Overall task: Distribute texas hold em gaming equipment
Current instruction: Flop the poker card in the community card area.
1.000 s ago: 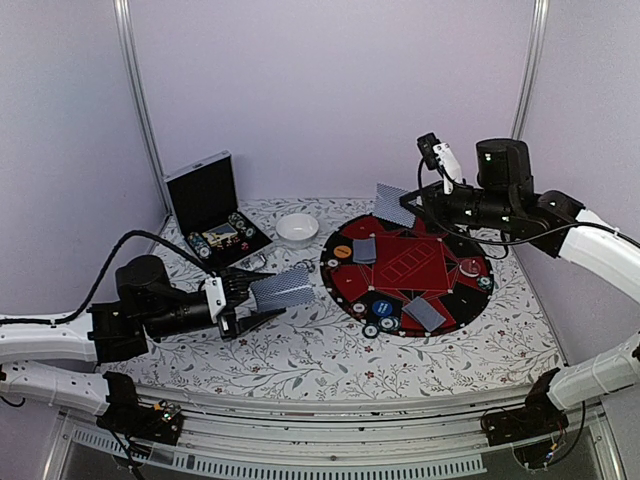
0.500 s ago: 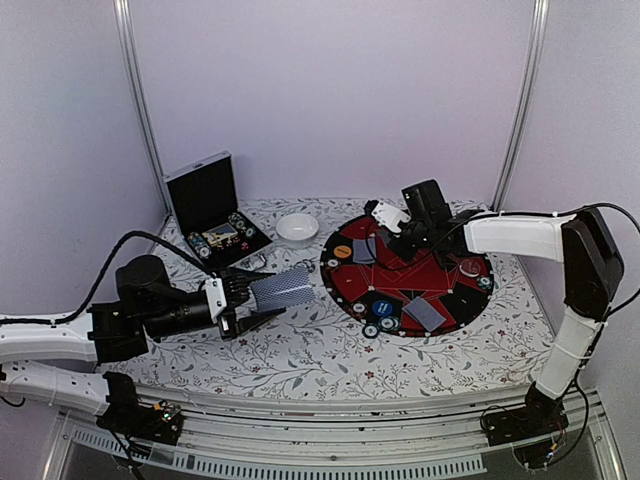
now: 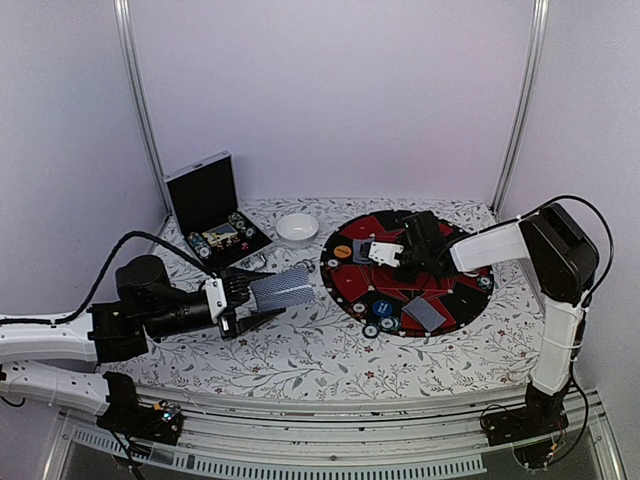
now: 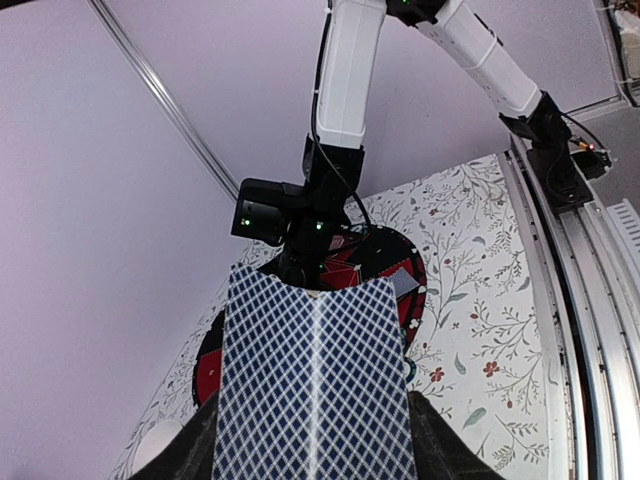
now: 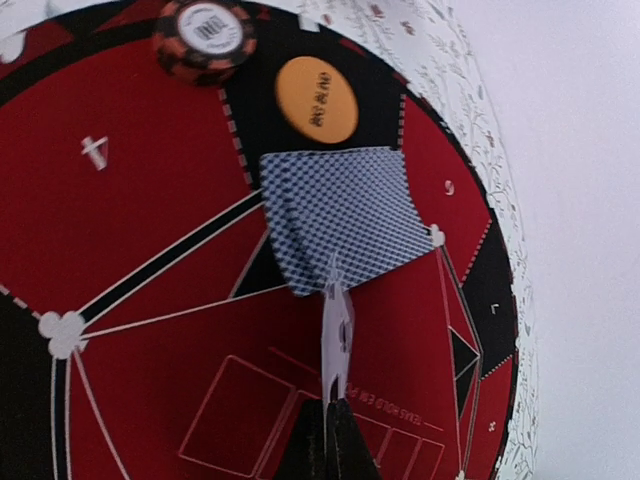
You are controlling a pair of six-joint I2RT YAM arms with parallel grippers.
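A round red-and-black poker mat (image 3: 452, 300) lies right of centre. My right gripper (image 3: 392, 254) hangs low over its left part, shut on one playing card (image 5: 335, 325) seen edge-on. Just beyond that card lies a small pile of grey-blue-backed cards (image 5: 340, 215) (image 3: 362, 250), next to an orange disc (image 5: 316, 98) (image 3: 343, 252) and a red-and-black chip (image 5: 205, 35). My left gripper (image 3: 255, 300) is above the table left of the mat, part open around a stack of cards (image 4: 315, 380) (image 3: 283, 290) it holds. More cards (image 3: 424, 313), a blue disc (image 3: 382, 309) and chips (image 3: 370, 330) sit at the mat's near edge.
An open black silver-edged case (image 3: 210, 215) with chips in it stands at the back left. A white bowl (image 3: 297, 228) sits between it and the mat. Metal frame posts stand at the back corners. The tablecloth is floral.
My right arm has swung from high at the back right down and left onto the mat's left part, carrying its card to the pile by the orange disc. The left arm has not moved.
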